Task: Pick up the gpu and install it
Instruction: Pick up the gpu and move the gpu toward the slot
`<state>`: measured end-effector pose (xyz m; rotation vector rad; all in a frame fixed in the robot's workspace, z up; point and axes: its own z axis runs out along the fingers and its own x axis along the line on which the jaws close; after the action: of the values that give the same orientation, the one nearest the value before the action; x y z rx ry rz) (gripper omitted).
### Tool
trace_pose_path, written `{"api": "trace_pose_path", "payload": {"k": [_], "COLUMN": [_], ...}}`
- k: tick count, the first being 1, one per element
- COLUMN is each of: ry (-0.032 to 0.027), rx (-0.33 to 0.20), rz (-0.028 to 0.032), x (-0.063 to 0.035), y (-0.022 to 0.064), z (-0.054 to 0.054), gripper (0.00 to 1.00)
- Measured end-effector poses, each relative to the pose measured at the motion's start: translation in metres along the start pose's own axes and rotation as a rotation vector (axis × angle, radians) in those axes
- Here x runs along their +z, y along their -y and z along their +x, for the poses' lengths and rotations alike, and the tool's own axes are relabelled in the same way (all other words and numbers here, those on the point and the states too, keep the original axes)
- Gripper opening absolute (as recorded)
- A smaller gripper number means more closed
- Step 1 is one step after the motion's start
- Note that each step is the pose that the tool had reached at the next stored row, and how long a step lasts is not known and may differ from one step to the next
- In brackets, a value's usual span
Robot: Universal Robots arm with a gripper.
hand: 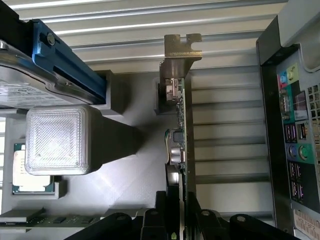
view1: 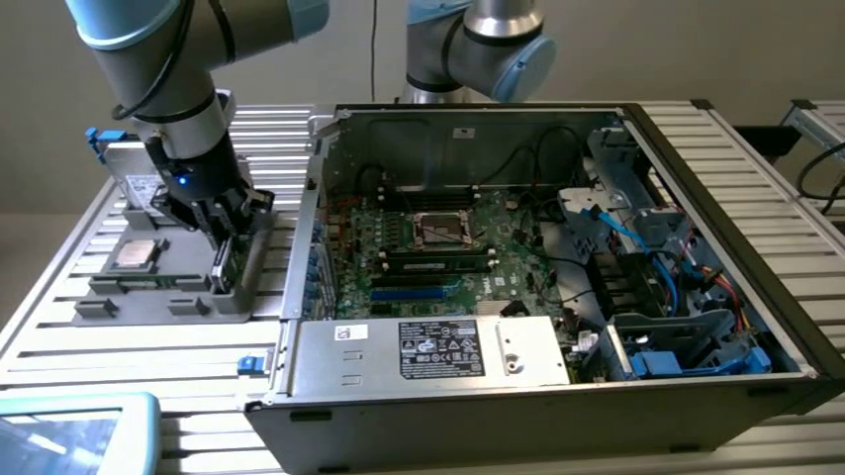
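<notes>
Where the arm reaches down at the exterior view's left, the pincer [view1: 218, 236] [hand: 181, 201] is closed on the gpu [view1: 221, 265] [hand: 182, 125]: in the wrist view its dark fingers [hand: 162, 215] press in on either face of the thin card with no gap to be seen. The gpu stands on its long edge in a slot of a grey fixture [view1: 158, 302] [hand: 130, 165], green board side showing, its silvery bracket [hand: 182, 47] at the end farthest from the pincer. Sharing that fixture are a processor chip [view1: 138, 253] [hand: 19, 170] lying flat, a long memory stick [hand: 45, 218] along one edge, and a silver drive [view1: 126, 168] [hand: 25, 85] with blue clips [hand: 70, 65] at the far end. The fixture rests on a slatted metal desk [view1: 119, 351] [hand: 150, 22]. Just beside it, toward the exterior view's right, lies an open computer case [view1: 739, 327], whose rear wall with its port panel [hand: 295, 145] stands between the fixture and the motherboard [view1: 436, 237]. Inside the case, a silver power supply [view1: 436, 348] runs along the near side, and black and blue cables [view1: 595, 257] crowd the drive bays at the exterior view's right. A second arm [view1: 476, 45] stands behind the case, and a screen's corner [view1: 66, 435] shows at the near edge of the desk.
</notes>
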<state>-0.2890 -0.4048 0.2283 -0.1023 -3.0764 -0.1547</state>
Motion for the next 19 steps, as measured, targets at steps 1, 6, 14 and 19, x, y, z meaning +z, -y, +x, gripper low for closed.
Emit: {"api": "trace_pose_path", "payload": {"k": [1,6,14,19], "ry": [0.0000,0.0006,-0.0004,-0.0006], "rx": [0.000,0.000,0.000,0.000], "rz": [0.0000,-0.0011,-0.0066,-0.0081], "x": [0.0000,-0.0016,-0.0302,-0.0517], "y": [0.0000,-0.0002,-0.0030,-0.0050], "z": [0.000,0.000,0.002,0.003], "gripper": [0.27,0.27,0.27,0.27]}}
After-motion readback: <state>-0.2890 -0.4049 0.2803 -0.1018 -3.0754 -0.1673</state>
